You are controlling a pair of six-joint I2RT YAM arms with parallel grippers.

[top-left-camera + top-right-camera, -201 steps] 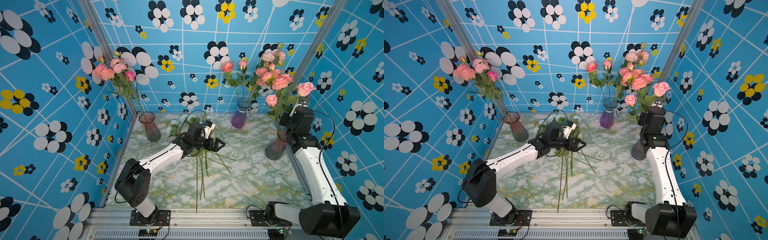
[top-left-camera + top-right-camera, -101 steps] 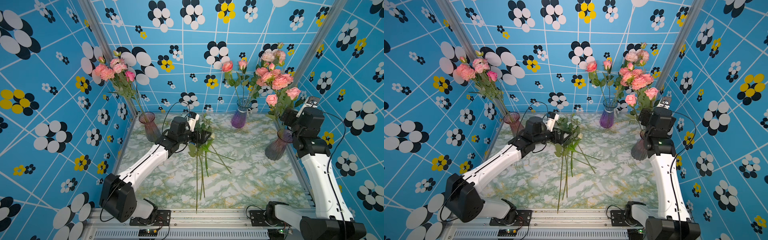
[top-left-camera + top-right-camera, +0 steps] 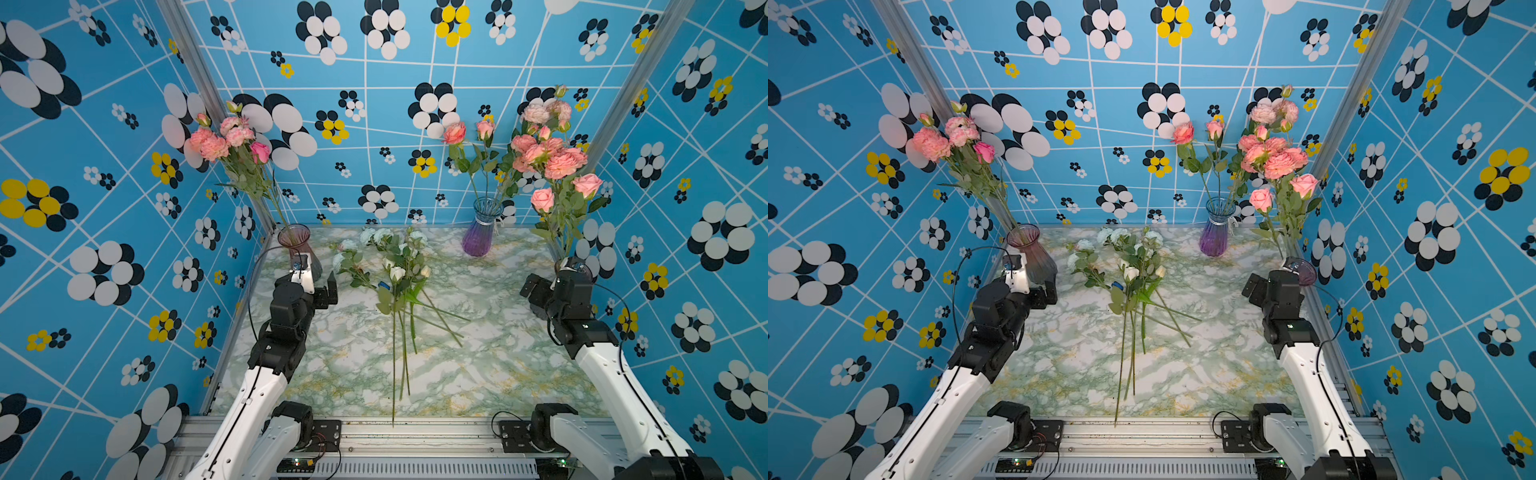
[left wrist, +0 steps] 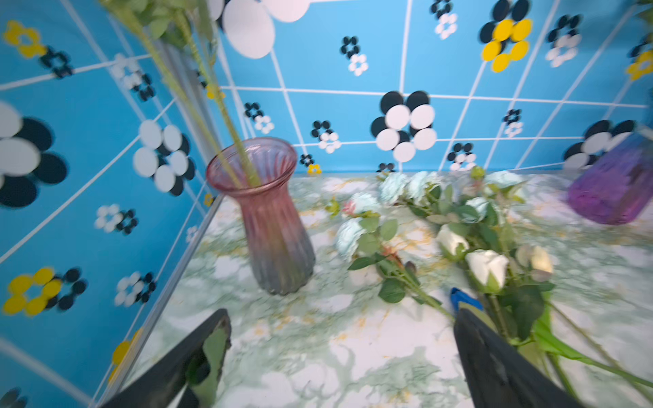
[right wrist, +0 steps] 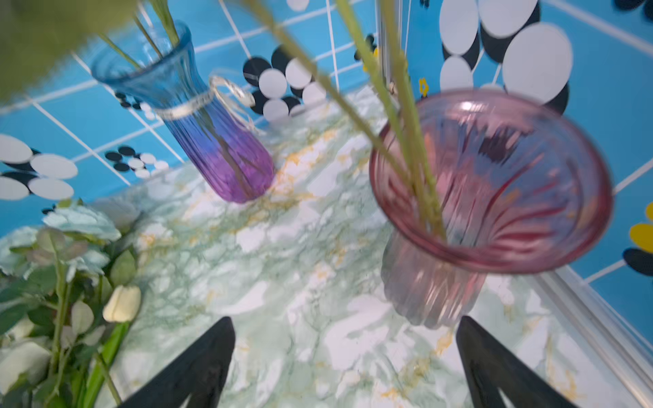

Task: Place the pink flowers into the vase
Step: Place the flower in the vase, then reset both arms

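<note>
Three vases carry every pink bloom I can find.
- The pink flowers (image 3: 226,139) stand in three bunches. One is in the left vase (image 3: 297,249) at the far left corner. A pair of stems is in the purple vase (image 3: 480,232) by the back wall. The fullest bunch is in the right vase (image 5: 494,183) at the right side.
- None lies loose on the counter (image 3: 498,353). The pale flowers (image 3: 399,266), blue-white and cream, lie in a heap mid-counter. One head in the left wrist view shows a pinkish tinge, too blurred to call.
- Left pincer (image 4: 342,318): jaws wide, nothing between them.
- Right pincer (image 5: 346,321): jaws wide, nothing between them.

Judgement: the placing looks finished, or as near as these views allow. What is left seems only to draw the arms clear.

Room:
- The left pincer sits just beside the left vase, with the side wall close.
- The right pincer sits just beside the right vase, which stands near the counter's right edge. Its stems lean overhead, so a careless swing there could tip the glass.
- The near half of the counter is open on either side of the loose stems.
- One long stem reaches the front rail (image 3: 415,432).
</note>
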